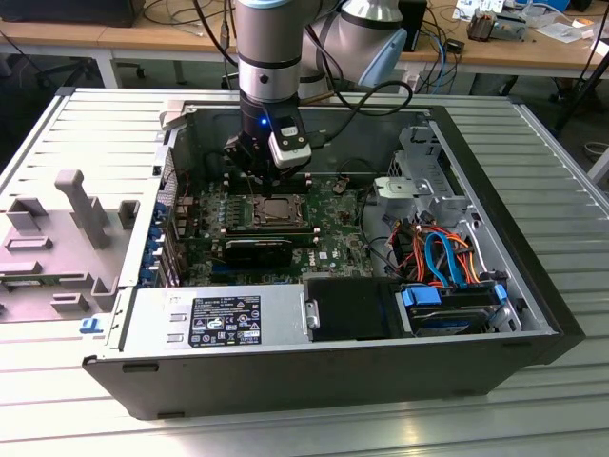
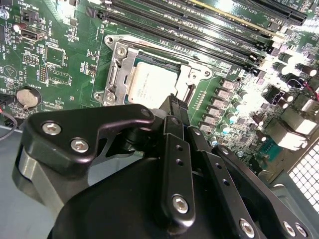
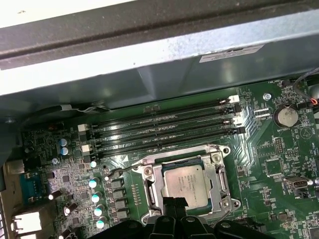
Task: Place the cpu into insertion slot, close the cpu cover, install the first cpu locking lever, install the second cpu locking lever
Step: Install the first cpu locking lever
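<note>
The green board (image 1: 328,224) lies flat inside an open computer case (image 1: 495,190), and the case sits on a ribbed metal counter (image 1: 571,171). The cpu (image 3: 184,182) is a small silver square near the middle of the green board. It sits inside the insertion slot (image 3: 215,158), with the slot's shiny metal rim all around it. The cpu cover (image 2: 192,74) lies flat over the slot, and the chip shows through its big square window.

The gripper (image 1: 255,169) hangs right above the cpu, close to it. In both wrist views its black fingers (image 2: 175,107) point down at one edge of the cpu. The two tips sit tight together with nothing between them. The arm's own black body hides that edge of the cover in both wrist views, so I cannot tell if the tips touch the metal.

A thin wire lever (image 3: 122,169) runs along the side of the slot. It is too thin to tell if it is hooked down. Long black memory slots (image 3: 159,129) lie just beside the insertion slot.
</note>
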